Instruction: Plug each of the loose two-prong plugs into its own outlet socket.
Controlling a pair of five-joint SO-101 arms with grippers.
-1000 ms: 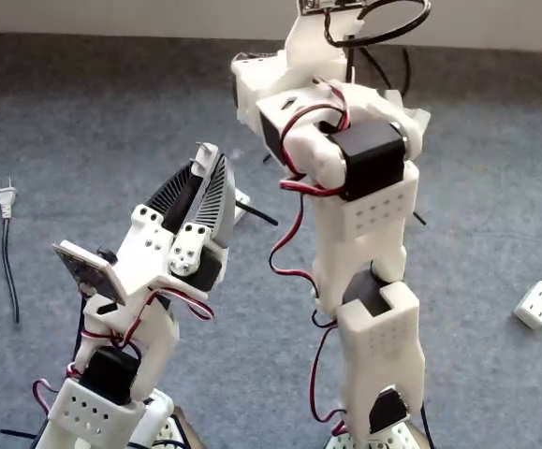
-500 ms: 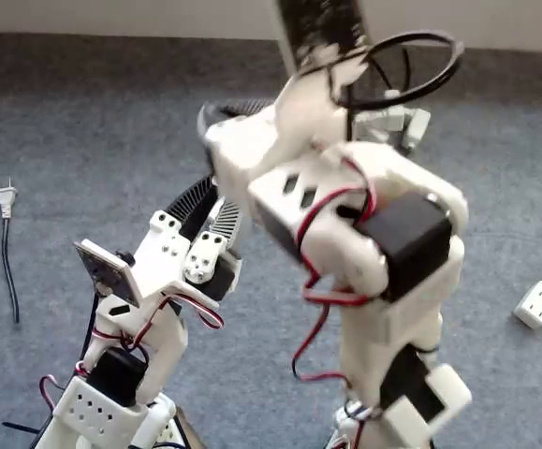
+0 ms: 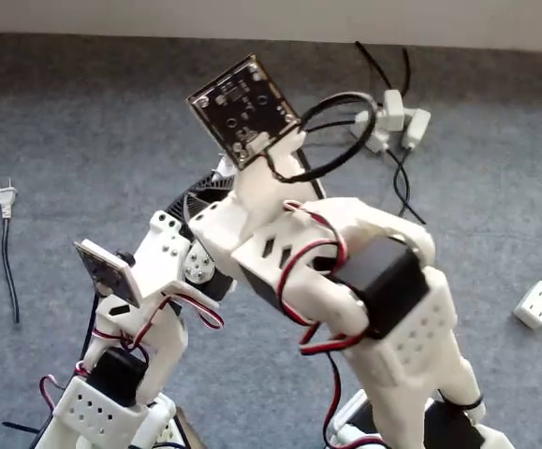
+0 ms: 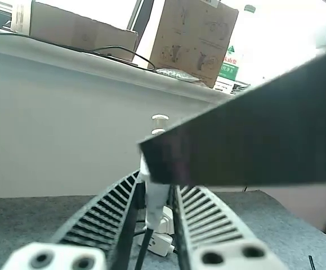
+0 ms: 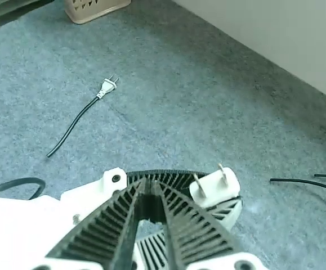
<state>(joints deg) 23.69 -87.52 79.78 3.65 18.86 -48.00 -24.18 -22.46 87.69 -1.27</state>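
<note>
Plug (image 5: 210, 187) clamped in left claw (image 4: 157, 183) (prongs exposed); right claw (image 5: 150, 188) pinched narrow.

Right arm (image 3: 364, 299) blocking the middle of the carpet (image 3: 83, 122).

From above, it partly hid the left gripper (image 4: 156, 183) tips and the plug (image 4: 154, 205) clamped between them; its own base was cut off at the picture's bottom edge. At the left wrist a blurred dark bar (image 4: 247, 140) covered the plug's upper body, and what the bar was could not be told. The outlet (image 3: 536, 304) by the carpet's right edge lost its cord at the picture's edge. The sockets (image 3: 392, 117) at the far edge were too small for their slots to be counted.
</note>
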